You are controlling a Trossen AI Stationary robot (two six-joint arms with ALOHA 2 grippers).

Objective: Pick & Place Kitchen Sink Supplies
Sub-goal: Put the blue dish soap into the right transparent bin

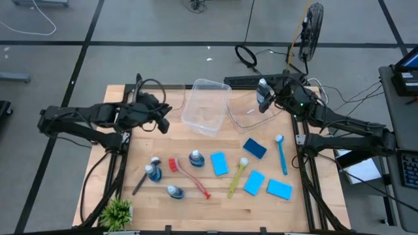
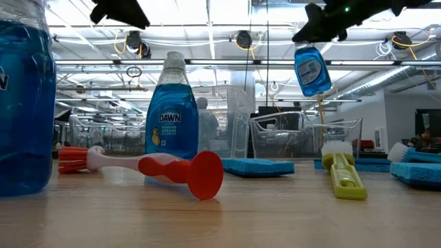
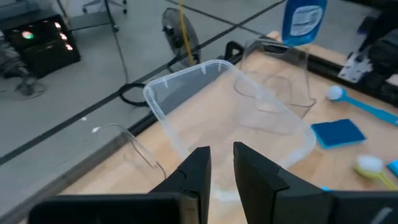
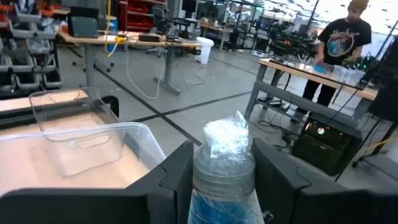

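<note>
My right gripper [image 1: 264, 90] is shut on a small clear bottle of blue liquid [image 2: 312, 69], high above the right clear bin [image 1: 251, 112]. Three more bottles [image 1: 196, 158] [image 1: 155, 172] [image 1: 174, 191] stand on the table. Four blue sponges [image 1: 255, 148] [image 1: 219, 163] [image 1: 254, 183] [image 1: 279, 189] lie flat to the right. The red [image 1: 189, 175], yellow [image 1: 236, 176], blue [image 1: 281, 153] and grey [image 1: 141, 181] brushes lie among them. My left gripper [image 3: 221, 163] hovers by the left bin [image 1: 206, 104], fingers slightly apart, holding nothing. My right gripper pinches the bottle at its cap and neck [image 4: 225, 149] between the two fingers, one on each side. The bottle hangs below the fingers [image 2: 324, 24], roughly upright and lifted clear of the table, over the right bin.
Three clear plastic bins sit side by side at the table's far edge. A small green plant [image 1: 117, 212] stands at the near left corner. Bare wood lies between the bins and the supplies. A person [image 4: 339, 43] stands at a bench beyond the table.
</note>
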